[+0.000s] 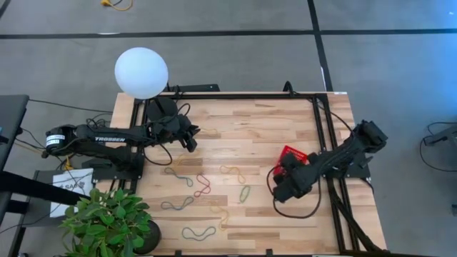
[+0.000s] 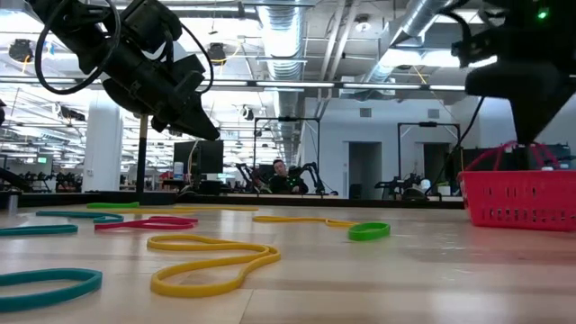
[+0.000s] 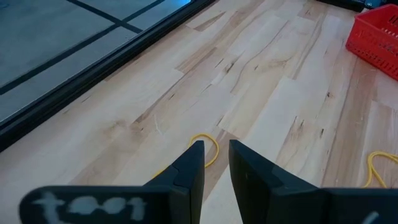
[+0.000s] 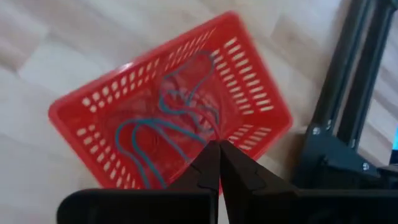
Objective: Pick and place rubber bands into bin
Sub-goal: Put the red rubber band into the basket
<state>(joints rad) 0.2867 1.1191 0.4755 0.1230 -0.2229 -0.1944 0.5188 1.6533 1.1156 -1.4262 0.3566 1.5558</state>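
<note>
Several rubber bands lie flat on the wooden table: a red one [image 1: 202,185], a green one [image 1: 244,193], three teal ones [image 1: 177,205] and several yellow ones [image 2: 211,265]. The red bin [image 1: 289,152] stands near the table's right side and holds bluish and reddish bands [image 4: 165,121]. My right gripper [image 4: 219,149] hangs shut just above the bin [image 2: 517,198], pointing down, with a red band between its fingers. My left gripper [image 3: 216,155] is raised over the far left part of the table [image 1: 191,140], open by a narrow gap, above a yellow band [image 3: 210,144] lying on the wood.
A white globe lamp [image 1: 141,71] stands at the far left corner and a potted plant [image 1: 107,221] at the near left corner. Black frame rails [image 1: 321,121] run along the far and right edges. Bare wood lies between the bands and the bin.
</note>
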